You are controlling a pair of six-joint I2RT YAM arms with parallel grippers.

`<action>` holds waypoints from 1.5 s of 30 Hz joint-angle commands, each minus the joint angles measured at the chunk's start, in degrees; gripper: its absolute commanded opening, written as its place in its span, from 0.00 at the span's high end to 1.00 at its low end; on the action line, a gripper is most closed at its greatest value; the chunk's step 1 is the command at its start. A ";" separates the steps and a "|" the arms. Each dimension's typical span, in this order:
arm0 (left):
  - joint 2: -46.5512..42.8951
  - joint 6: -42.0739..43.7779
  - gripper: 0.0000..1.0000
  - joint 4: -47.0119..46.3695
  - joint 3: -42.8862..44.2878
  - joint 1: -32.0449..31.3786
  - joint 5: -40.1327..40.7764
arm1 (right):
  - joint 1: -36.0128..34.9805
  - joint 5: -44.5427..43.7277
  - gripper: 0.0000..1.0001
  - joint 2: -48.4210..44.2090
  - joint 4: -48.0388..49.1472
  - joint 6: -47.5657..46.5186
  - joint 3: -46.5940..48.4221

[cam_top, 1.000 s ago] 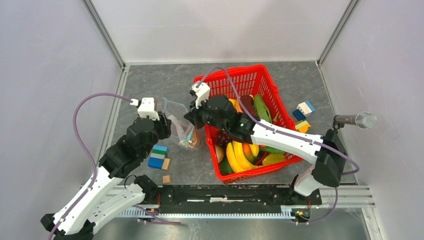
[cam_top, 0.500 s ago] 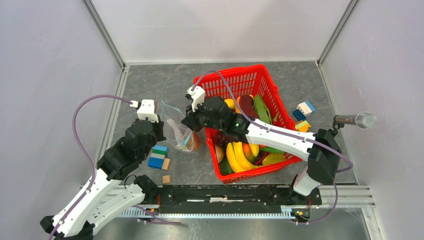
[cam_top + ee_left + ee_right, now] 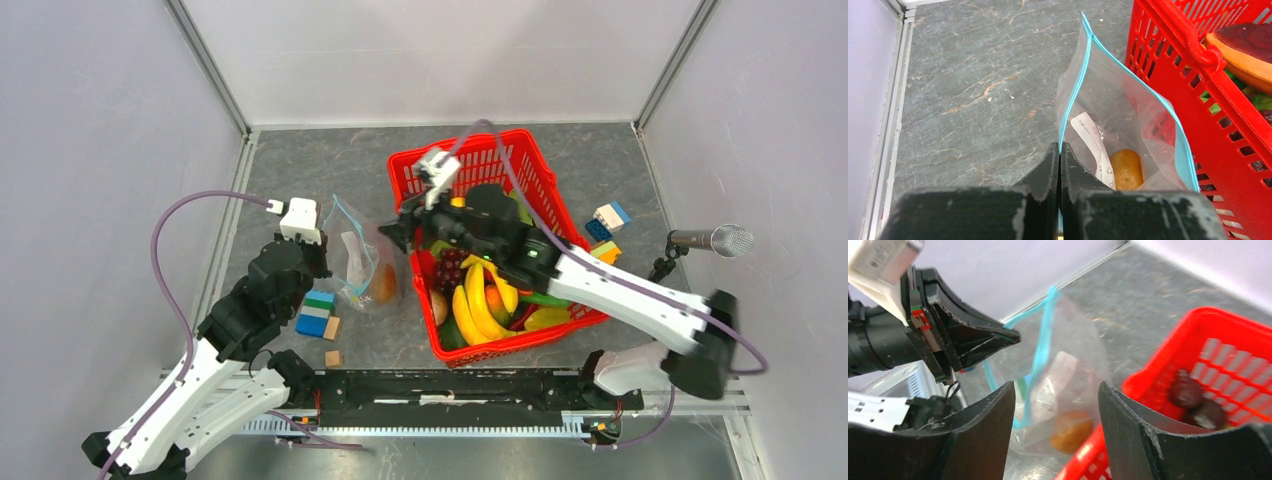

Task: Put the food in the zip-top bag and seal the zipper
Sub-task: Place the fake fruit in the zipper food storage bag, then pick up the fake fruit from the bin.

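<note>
Left gripper (image 3: 1059, 152) jaws pressed together, pinching bag (image 3: 1120, 115) at its zipper (image 3: 1074, 95) edge. Bag stands open on table (image 3: 973, 90) beside red basket (image 3: 1175, 29), brown potato piece (image 3: 1126, 167) inside. Right gripper (image 3: 1055, 392) spread, empty, above bag.

Right wrist view blurred, basket (image 3: 1233, 365) contents indistinct; zip-top bag (image 3: 1128, 115) bottom visible between right end effector's fingers.

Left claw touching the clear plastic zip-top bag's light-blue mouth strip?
Touching. Left wrist view: left claw shut on the light-blue strip of the clear plastic bag, strip running straight into the pinch.
</note>
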State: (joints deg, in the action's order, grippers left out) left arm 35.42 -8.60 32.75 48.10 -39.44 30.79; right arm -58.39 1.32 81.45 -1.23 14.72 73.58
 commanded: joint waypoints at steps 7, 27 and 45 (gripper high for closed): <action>-2.22 2.32 0.98 -6.82 -2.35 0.41 -2.85 | 12.82 -9.96 0.39 -11.28 -4.75 0.78 -13.03; 2.59 2.65 0.98 -9.84 -4.86 0.51 -0.29 | 17.67 5.51 0.36 15.46 3.58 -6.65 -1.42; 3.92 5.88 0.98 -9.55 -5.45 1.03 4.19 | 19.85 13.66 0.34 25.97 11.37 -10.82 2.88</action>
State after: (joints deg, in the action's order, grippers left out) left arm 39.27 -4.75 25.56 42.35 -38.94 33.58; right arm -38.61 13.19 105.25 4.27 4.95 73.38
